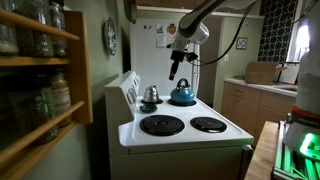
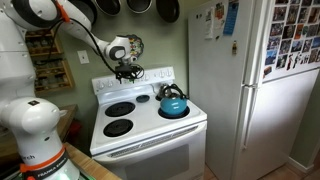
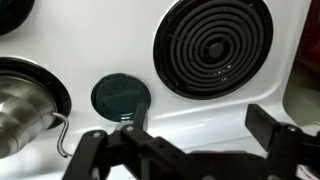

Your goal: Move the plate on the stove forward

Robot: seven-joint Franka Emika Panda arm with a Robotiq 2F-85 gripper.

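Tool: hanging low over the stove, jaws standing wide, gripping nothing.
Plate: lying flat on the white surface just beyond the tool, sitting off-centre toward the pot-side finger, between pot and coil.
Long axis: none, being round.
Count: one plate, one pot, one kettle.

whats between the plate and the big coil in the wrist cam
Nothing sits there: in the wrist view only a bare strip of white stove separates the plate from the coil.
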